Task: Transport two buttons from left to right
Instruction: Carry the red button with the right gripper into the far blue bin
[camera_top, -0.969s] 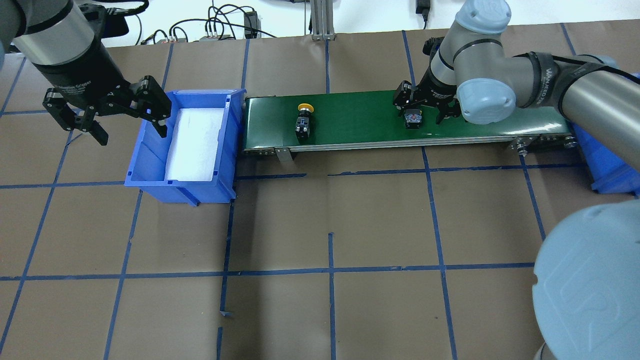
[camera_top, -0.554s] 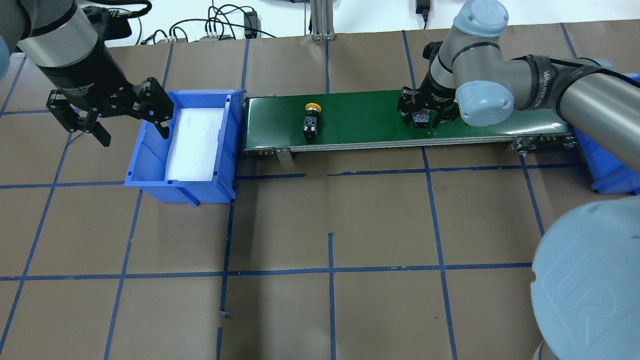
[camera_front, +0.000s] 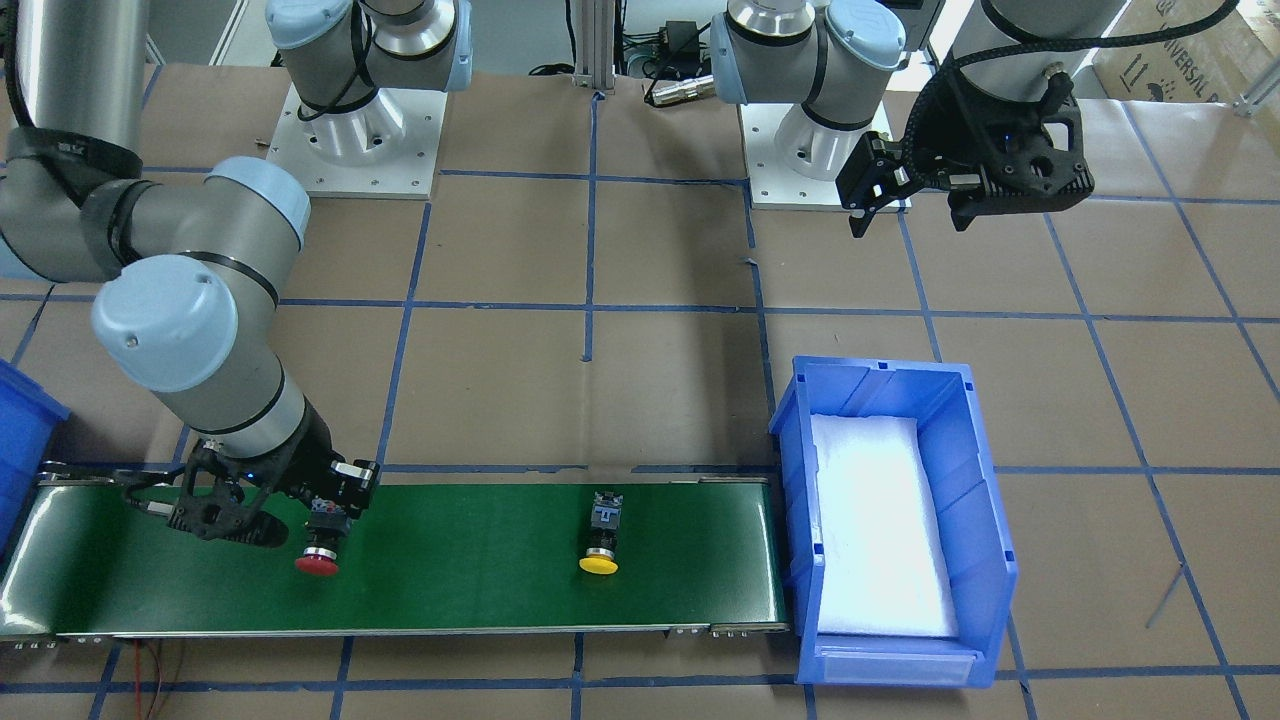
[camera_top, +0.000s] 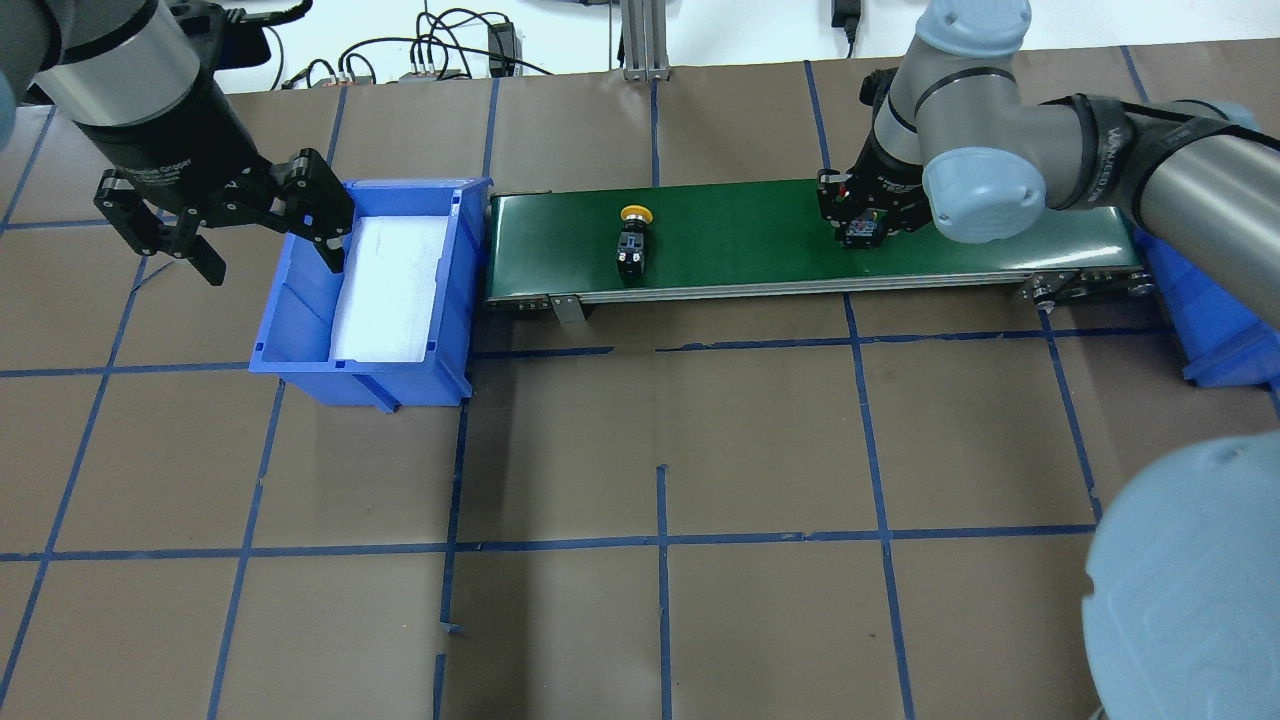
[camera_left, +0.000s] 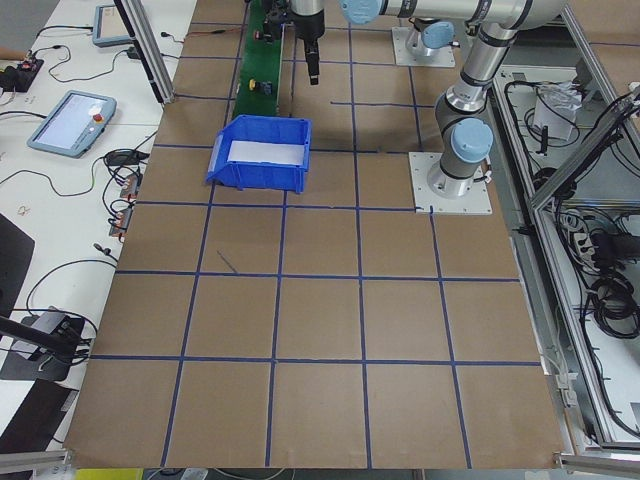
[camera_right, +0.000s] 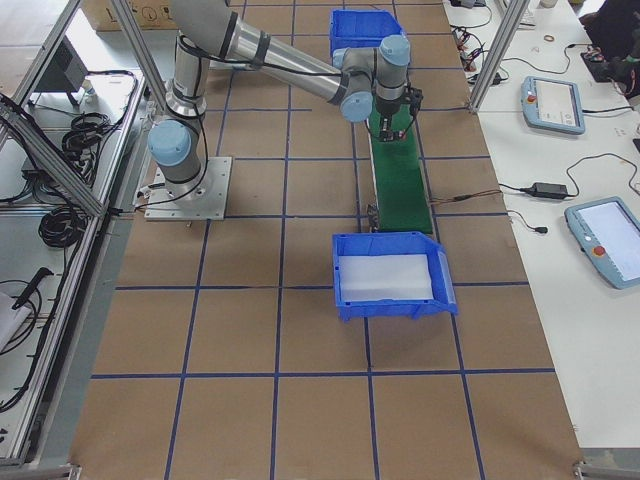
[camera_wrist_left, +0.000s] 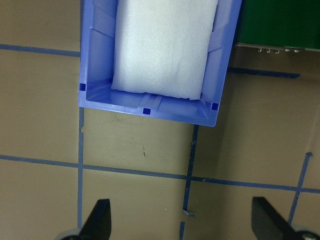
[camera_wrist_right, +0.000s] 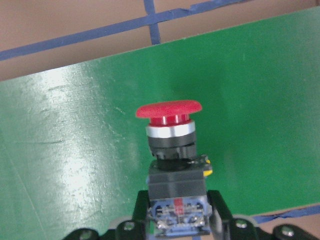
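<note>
The yellow button (camera_top: 632, 240) has ridden rightward on the glossy green belt (camera_top: 740, 235), the right jaws now clamp the red mushroom button (camera_wrist_right: 169, 111) by its boxy block, both caps pointing away from the robot; left jaws gape.

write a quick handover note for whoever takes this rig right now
Left gripper: open, empty, hovering near the left blue bin, which holds only white foam.
Right gripper: shut on the red button by its contact block, over the green belt toward its right end.
Yellow button: lying free on the belt, nearer the left bin.
Done: both buttons are out of the left bin.
Left: get both into the right blue bin.
</note>
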